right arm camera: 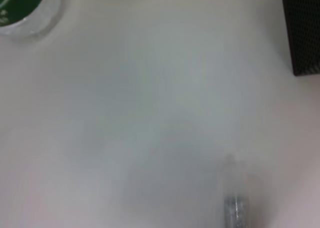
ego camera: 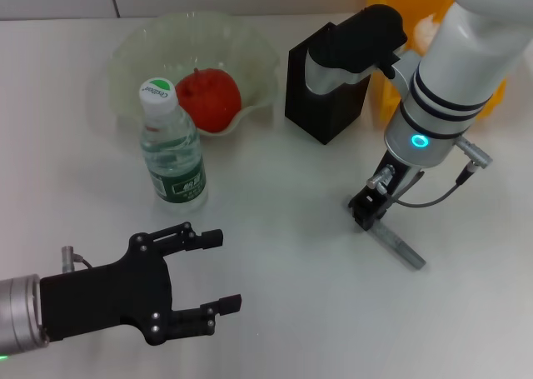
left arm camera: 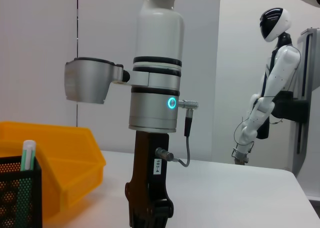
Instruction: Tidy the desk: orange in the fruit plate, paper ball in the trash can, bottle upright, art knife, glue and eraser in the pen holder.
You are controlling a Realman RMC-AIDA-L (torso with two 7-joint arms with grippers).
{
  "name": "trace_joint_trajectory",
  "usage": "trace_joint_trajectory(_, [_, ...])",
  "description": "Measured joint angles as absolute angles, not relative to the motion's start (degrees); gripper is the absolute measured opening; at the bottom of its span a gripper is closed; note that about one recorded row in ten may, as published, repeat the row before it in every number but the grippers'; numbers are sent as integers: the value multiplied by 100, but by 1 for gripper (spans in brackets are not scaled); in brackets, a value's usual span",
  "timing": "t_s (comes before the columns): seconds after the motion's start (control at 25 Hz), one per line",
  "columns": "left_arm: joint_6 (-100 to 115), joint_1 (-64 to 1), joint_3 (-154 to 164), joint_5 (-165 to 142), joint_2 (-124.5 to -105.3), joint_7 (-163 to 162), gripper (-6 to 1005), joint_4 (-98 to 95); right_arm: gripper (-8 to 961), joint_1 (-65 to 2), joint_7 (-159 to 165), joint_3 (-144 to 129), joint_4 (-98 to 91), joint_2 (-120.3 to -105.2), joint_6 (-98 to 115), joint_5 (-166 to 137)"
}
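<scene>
- The right gripper [ego camera: 369, 209] is low on the desk [ego camera: 300, 296] at centre right of the head view, its tip at the far end of a grey stick [ego camera: 398, 244], apparently the art knife or the glue; which one cannot be told.
- Whether its fingers have closed on the stick cannot be told: the head view shows only the dark tip meeting the stick's end.
- The grey stick lies flat, slanting toward the lower right of the frame, well apart from the pen holder [ego camera: 326, 96].
- The pen holder stands at upper centre, partly behind the right arm; a green stick [left arm camera: 28, 155] already stands in it.
- The orange [ego camera: 208, 98] sits in the fruit plate [ego camera: 133, 50] at upper left; the bottle [ego camera: 172, 146] stands upright just in front of it.
- The trash can [left arm camera: 60, 153] is behind the pen holder at upper right.
- The left gripper [ego camera: 218, 271] hovers at lower left, fingers spread, holding nothing.
- Judgement: the step is picking up the grey stick. A grip near its end risks it tilting; a hold nearer the middle, then a vertical lift, would suit lowering it into the holder's narrow mouth.
</scene>
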State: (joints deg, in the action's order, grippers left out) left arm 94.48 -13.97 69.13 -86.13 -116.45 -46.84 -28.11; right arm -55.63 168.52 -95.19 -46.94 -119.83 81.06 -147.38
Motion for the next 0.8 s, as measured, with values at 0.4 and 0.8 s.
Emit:
trace_joint_trajectory(0.4, [9448,-1411,6898,-8612,-11650,-4688,783,-2812,164,-5479,16692,-9536,-4881,-11971,8231,-14739])
trace_joint_trajectory(0.8, [9512,-1416,6865,-8613,-11654,-4706,782,-2813,141,-3854,15895,-7927,-8978,-11930,8314,-14473])
